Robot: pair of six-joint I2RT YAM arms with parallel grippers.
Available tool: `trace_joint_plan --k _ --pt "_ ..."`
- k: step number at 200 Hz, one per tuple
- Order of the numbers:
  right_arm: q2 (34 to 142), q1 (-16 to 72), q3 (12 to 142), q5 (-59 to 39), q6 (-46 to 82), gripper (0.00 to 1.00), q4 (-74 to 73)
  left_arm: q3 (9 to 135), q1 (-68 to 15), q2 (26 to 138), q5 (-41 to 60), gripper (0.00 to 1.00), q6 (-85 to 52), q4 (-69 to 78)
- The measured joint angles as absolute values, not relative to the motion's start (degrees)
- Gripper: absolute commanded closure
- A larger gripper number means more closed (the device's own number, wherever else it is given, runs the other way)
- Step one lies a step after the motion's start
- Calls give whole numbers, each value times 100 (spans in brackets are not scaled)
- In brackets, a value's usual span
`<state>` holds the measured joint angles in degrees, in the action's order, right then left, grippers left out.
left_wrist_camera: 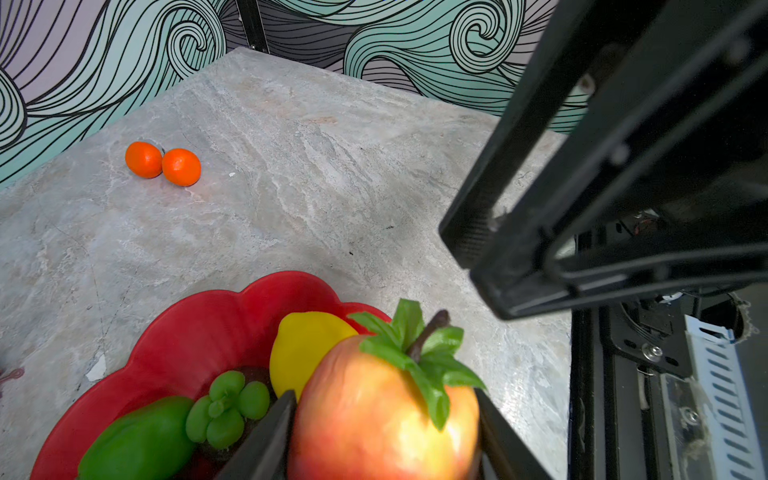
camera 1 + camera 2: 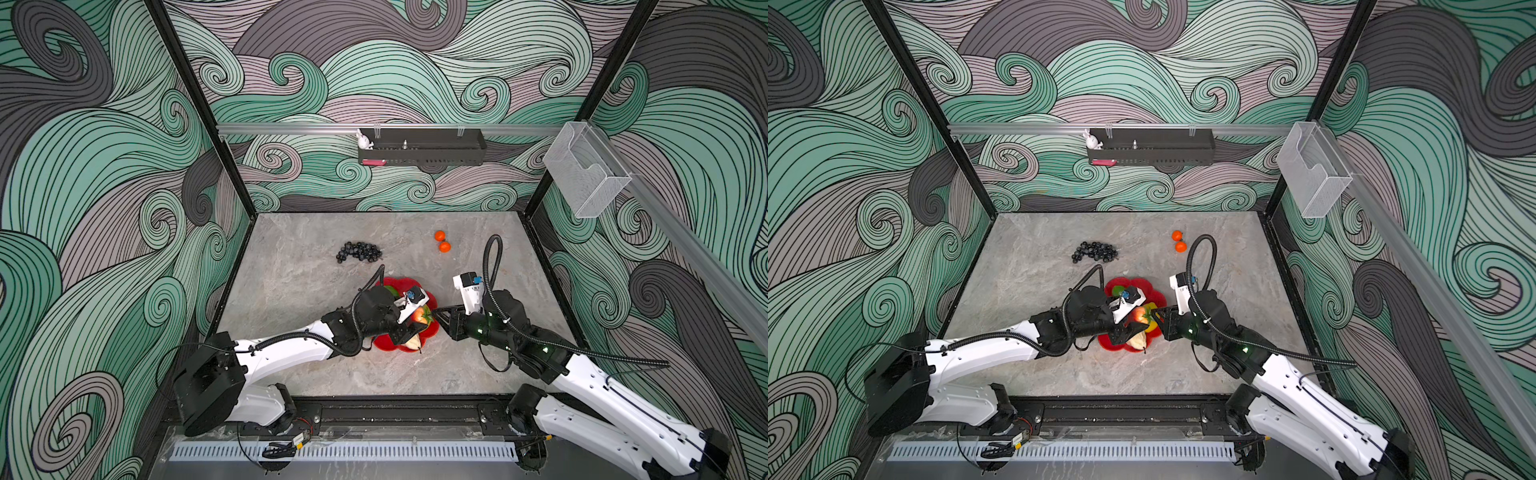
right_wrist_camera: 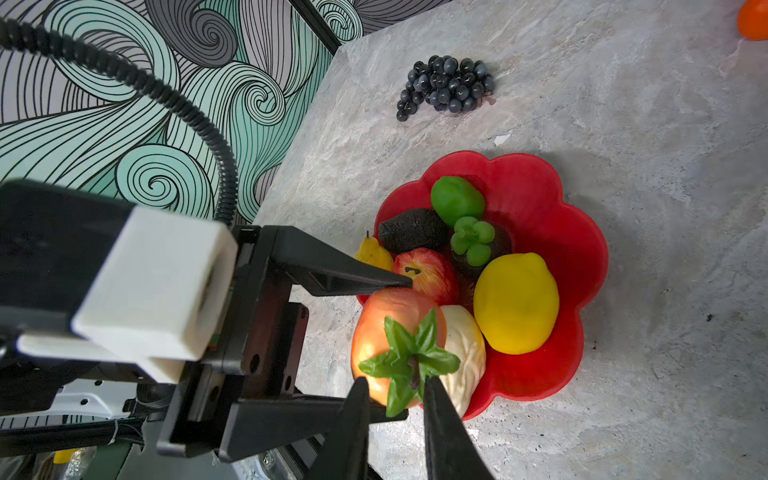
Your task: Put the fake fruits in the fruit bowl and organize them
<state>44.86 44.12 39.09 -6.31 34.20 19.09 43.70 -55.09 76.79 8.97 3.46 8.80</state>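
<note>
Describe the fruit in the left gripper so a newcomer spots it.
Find the red bowl on the grey table. The left gripper holds a big apple there. Unlike the small red apple beside it, it has green leaves round its stem.

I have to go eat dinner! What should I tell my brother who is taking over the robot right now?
Left gripper: shut on the big apple, at the fruit bowl rim.
Right gripper: jaws part open just short of the big apple's leafy stem; no grip yet.
Done: lemon, lime, avocado, small apple and a pale fruit lie in the bowl.
Left: settle the big apple, then fetch the grapes and the two oranges, both on the table beyond the bowl.
</note>
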Motion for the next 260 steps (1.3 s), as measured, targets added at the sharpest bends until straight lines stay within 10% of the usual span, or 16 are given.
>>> trace_joint_plan --k 260 --pt "4967 4418 3861 -751 3577 97 1793 4366 -5603 7679 803 38 307 956"
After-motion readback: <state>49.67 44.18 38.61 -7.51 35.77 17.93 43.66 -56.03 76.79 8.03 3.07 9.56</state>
